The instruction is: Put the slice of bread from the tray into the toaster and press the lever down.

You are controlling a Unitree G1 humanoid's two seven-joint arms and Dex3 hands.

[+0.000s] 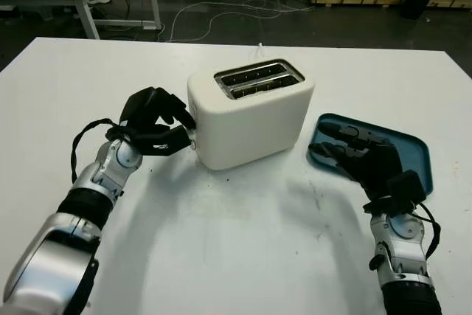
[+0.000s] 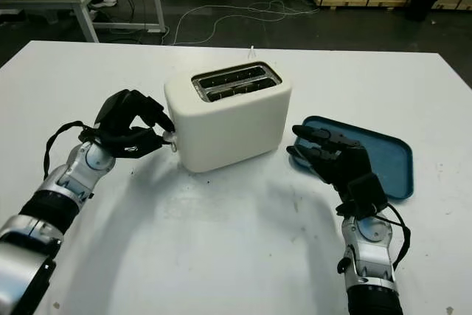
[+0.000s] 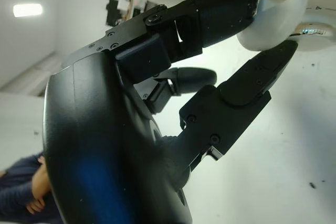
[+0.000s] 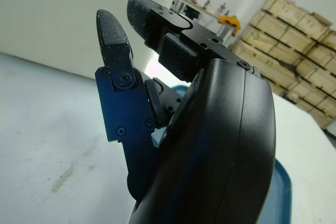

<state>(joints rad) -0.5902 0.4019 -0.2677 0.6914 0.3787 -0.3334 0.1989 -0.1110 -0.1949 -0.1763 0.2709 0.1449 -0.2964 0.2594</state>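
Bread hard to make out: dark slots of the toaster (image 1: pixel 251 112) show something inside, can't tell if it's the slice. One toaster, two slots, mid-table (image 1: pixel 221 256). One blue tray (image 1: pixel 409 153) to its right, near edge hidden by the right hand (image 1: pixel 354 154), which is open over the tray and grips nothing. Left hand (image 1: pixel 158 129) at the toaster's left end, fingers (image 3: pixel 226 11) pinched on the white lever knob (image 3: pixel 273 17), one above, one below. Lever slot itself hidden behind the hand. One person, cut off at the frame edge, in the left wrist view
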